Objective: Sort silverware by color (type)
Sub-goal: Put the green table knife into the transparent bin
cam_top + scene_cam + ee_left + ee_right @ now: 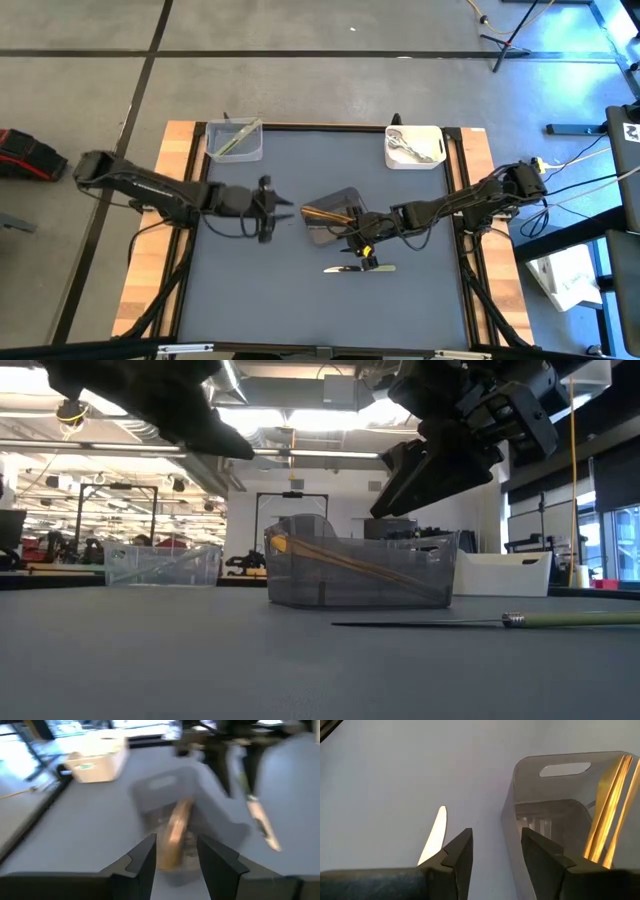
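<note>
Your right hand (362, 250) hangs w/ fingers parted and empty, just above the one loose piece left: a pale-green-handled knife (358, 268) lying flat on the counter (260, 300), near the front. That's prob. why the hand is there, lined up for the pick; in the right wrist view the knife blade (433, 841) shows just beside the dark fingers (460, 855), not between them, so you likely need a small shift first.

Sorting looks nearly done. The thin gold-coloured pieces (328, 213) lean diagonally in the smoky dark grey tub (345, 195) mid-counter, propped on its wall since they're longer than the floor. The clear tub (234, 141) at the back left holds what look like pale green pieces; the white tub (413, 147) at the back right holds shiny silver spoons (408, 146). So the knife prob. belongs in the clear tub, across the counter.

Your left hand (284, 212) is moving in toward the grey tub, open, nothing in it.

Counter is a matte dark grey mat, wood edges, black frame. Beyond it: a concrete floor w/ dark lines, cables, and a lit workshop w/ ceiling lights and racks.
</note>
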Robot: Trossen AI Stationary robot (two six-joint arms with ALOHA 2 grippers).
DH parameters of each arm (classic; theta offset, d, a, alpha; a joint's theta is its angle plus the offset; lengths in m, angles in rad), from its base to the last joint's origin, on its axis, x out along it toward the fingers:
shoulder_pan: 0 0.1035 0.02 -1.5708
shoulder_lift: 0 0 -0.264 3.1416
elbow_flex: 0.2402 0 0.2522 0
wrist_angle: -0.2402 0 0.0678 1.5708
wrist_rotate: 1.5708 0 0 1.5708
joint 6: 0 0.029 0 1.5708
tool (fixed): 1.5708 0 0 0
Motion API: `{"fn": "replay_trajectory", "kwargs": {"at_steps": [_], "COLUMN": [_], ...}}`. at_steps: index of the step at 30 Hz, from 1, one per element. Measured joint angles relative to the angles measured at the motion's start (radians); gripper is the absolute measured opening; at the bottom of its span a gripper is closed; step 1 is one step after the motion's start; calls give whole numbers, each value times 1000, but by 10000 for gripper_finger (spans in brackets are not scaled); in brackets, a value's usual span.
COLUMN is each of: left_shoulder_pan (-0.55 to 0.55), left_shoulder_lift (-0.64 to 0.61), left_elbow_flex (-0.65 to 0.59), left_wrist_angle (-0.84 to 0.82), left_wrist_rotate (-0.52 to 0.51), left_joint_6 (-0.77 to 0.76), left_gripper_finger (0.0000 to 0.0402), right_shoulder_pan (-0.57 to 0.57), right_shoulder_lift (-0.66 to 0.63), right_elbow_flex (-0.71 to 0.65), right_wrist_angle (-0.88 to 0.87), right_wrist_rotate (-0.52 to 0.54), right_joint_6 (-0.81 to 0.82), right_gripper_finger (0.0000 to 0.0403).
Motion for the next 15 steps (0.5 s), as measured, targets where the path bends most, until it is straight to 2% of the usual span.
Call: {"fn": "replay_trajectory", "kwargs": {"at_steps": [6,11,15], "left_shoulder_pan": [-136,-172,-203], "left_shoulder_lift": [145,248,290], "left_elbow_flex": [-1,-1,-1], "left_wrist_angle": [172,307,363], "left_wrist_rotate": [-31,-38,-41], "left_joint_6": [3,-20,-76], "left_gripper_finger": [137,137,137], "right_shoulder_pan": [18,81,145], "right_shoulder_lift": [-8,-8,-9], "right_elbow_flex": [0,0,0], "right_wrist_angle": [-2,-4,-22], "right_wrist_rotate": [2,12,60], "right_joint_6": [6,25,48], "right_gripper_finger": [154,154,154]}}
